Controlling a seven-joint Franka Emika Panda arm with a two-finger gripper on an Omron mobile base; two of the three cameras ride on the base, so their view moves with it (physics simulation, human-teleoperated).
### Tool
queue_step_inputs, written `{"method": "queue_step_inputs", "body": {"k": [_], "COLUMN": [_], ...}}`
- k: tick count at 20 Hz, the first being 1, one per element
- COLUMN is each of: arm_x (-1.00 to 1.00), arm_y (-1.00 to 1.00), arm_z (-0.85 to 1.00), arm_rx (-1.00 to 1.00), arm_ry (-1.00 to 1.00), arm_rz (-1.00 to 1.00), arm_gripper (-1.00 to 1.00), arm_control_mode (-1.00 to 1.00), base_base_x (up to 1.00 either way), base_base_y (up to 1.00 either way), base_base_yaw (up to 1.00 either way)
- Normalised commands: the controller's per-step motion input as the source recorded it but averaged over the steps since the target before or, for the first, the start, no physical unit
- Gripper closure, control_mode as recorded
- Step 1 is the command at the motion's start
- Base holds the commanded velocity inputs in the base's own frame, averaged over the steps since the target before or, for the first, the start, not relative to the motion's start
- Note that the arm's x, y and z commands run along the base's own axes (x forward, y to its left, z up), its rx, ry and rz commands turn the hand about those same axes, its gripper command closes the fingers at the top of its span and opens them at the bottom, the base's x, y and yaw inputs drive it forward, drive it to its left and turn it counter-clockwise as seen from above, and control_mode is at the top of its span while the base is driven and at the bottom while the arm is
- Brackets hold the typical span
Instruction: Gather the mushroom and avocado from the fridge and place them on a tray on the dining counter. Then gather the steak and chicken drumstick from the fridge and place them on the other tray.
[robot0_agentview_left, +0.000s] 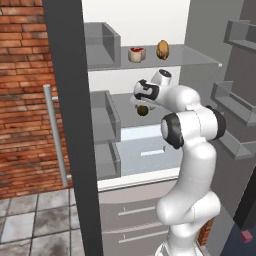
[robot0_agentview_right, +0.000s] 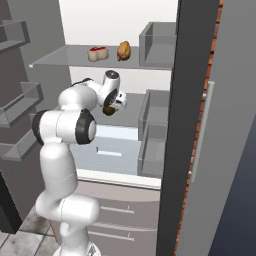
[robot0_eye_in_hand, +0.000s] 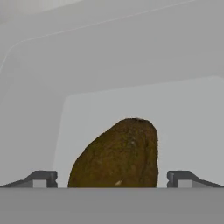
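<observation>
The fridge (robot0_agentview_left: 200, 59) stands open with my arm reaching onto its middle shelf. A dark brown-green avocado (robot0_eye_in_hand: 118, 155) sits on that shelf between my fingertips (robot0_eye_in_hand: 40, 179), which flank it without touching. My gripper (robot0_eye_in_hand: 112, 179) is open. The avocado (robot0_agentview_left: 143, 111) also peeks out under the hand in the left base view, and in the right base view the avocado (robot0_agentview_right: 109, 110) shows beside the hand. On the shelf above lie the red steak (robot0_agentview_left: 136, 54) and the tan chicken drumstick (robot0_agentview_left: 162, 49), side by side. The mushroom, both trays and the dining counter are out of view.
Clear bins (robot0_agentview_left: 102, 45) stand at the shelves' left ends. The open fridge door (robot0_agentview_left: 70, 125) rises close on my left, and door racks (robot0_agentview_left: 232, 107) are on the right. A crisper drawer (robot0_agentview_left: 150, 152) lies below the shelf. A brick wall (robot0_agentview_left: 25, 100) stands beyond.
</observation>
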Motion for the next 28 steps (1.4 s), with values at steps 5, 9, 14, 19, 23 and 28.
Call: {"method": "queue_step_inputs", "body": {"k": [5, 9, 14, 19, 23, 28], "arm_x": [0.08, 0.0, 0.0, 0.0, 0.0, 0.0], "arm_y": [0.0, 0.0, 0.0, 0.01, 0.01, 0.02], "arm_z": [-0.06, -0.07, -0.07, -0.08, -0.07, -0.09], "arm_rx": [0.0, 0.0, 0.0, 0.0, 0.0, 0.0], "arm_ry": [0.0, 0.0, 0.0, 0.0, 0.0, 0.0], "arm_rz": [0.0, 0.0, 0.0, 0.0, 0.0, 0.0], "arm_gripper": [-1.0, -1.0, -1.0, -1.0, -1.0, -1.0], "arm_control_mode": [-1.0, -1.0, -1.0, -1.0, -1.0, -1.0], "base_base_x": [0.0, 0.0, 0.0, 0.0, 0.0, 0.0], "base_base_y": [0.0, 0.0, 0.0, 0.0, 0.0, 0.0], "base_base_yaw": [0.0, 0.0, 0.0, 0.0, 0.0, 0.0]}}
